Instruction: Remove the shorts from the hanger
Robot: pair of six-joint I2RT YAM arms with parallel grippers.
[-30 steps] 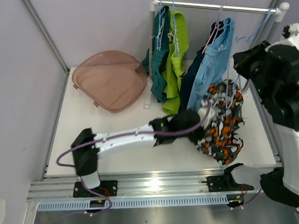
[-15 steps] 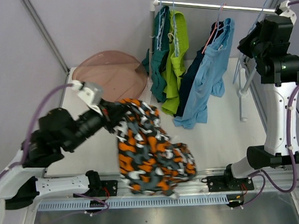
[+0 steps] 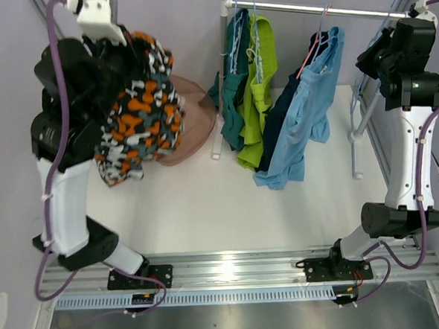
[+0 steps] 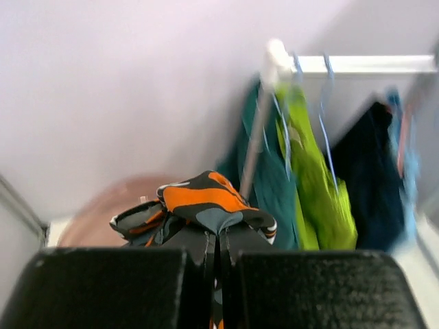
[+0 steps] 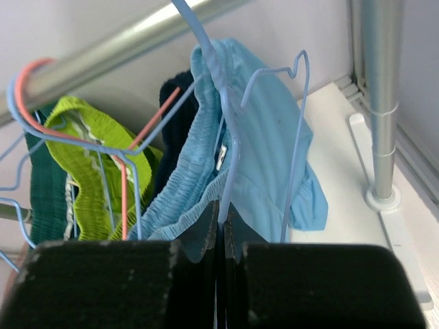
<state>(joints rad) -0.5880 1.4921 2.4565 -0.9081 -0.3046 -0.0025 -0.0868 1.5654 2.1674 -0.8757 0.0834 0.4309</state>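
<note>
Orange-blotched shorts now high at left.

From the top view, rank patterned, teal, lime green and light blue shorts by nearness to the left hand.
1. Patterned shorts, in the left hand.
2. Teal shorts, leftmost on the rail.
3. Lime green shorts, beside them.
4. Light blue shorts, farthest right.

Brown bin mostly hidden behind patterned shorts, navy shorts partly covered
</note>
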